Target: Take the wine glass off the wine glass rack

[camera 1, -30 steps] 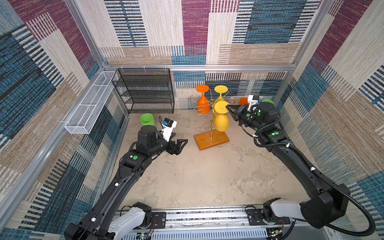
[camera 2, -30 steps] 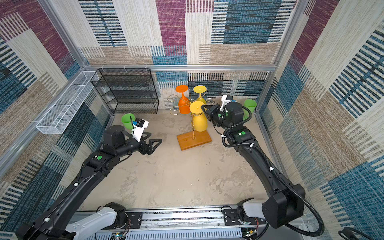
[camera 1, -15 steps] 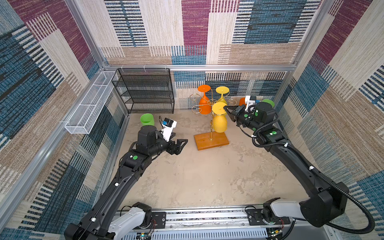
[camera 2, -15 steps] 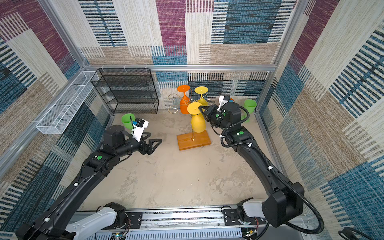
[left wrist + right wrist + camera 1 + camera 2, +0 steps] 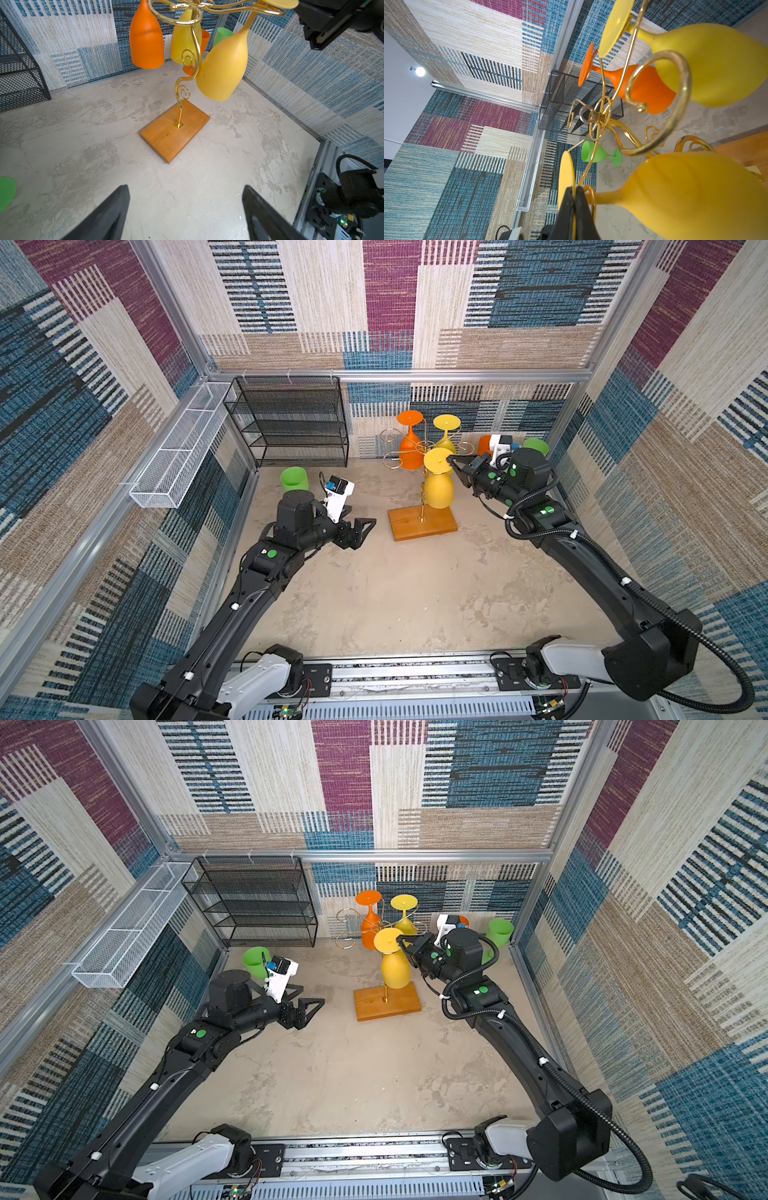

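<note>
The wine glass rack is a gold wire stand on an orange-brown wooden base, at the back middle of the floor. An amber-yellow wine glass hangs upside down and tilted, with its stem in a gold scroll loop. My right gripper is shut on the rim of that glass's foot disc. My left gripper is open and empty, high over the floor to the left of the rack's base.
An orange glass and a yellow glass also hang on the rack. A green glass stands behind the left arm and another in the back right corner. A black mesh shelf and a white wire tray line the back left.
My right gripper has shifted slightly left and lower with the amber-yellow glass's foot, and the bowl followed. The left arm has not moved.
</note>
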`<state>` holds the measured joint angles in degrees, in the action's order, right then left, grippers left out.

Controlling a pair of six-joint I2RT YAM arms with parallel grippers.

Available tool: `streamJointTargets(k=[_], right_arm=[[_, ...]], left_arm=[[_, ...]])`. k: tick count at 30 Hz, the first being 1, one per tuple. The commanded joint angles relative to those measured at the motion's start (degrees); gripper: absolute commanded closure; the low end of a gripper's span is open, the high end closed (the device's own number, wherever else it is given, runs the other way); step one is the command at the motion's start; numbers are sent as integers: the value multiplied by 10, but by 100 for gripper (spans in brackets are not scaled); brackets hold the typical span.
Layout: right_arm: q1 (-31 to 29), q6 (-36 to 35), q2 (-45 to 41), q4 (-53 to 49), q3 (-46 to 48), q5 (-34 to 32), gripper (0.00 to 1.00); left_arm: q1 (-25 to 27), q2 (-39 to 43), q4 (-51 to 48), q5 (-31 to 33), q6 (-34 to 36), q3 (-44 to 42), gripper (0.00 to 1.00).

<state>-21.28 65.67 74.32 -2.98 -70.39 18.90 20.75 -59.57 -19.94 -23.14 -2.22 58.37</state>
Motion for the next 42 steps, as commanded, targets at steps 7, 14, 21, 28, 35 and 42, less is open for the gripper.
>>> streamJointTargets(k=[7,14,21,28,35,42], right_arm=[[-14,6,-8,20,6,-2,100],[-20,8,-25,19,17,-12,100],[-23,14,-36,15,19,-20,100],[-31,13,-35,14,19,-20,100],[-43,13,-44,9,21,-28,100],[-52,13,-58,6,32,-38,100]], left_arm=[[2,1,10,-12,-2,4,13],[4,2,10,-13,-2,3,13],[8,6,9,-9,-2,2,13],[12,11,7,-4,0,2,13],[15,12,7,-4,0,2,13],[19,15,6,-3,0,2,13]])
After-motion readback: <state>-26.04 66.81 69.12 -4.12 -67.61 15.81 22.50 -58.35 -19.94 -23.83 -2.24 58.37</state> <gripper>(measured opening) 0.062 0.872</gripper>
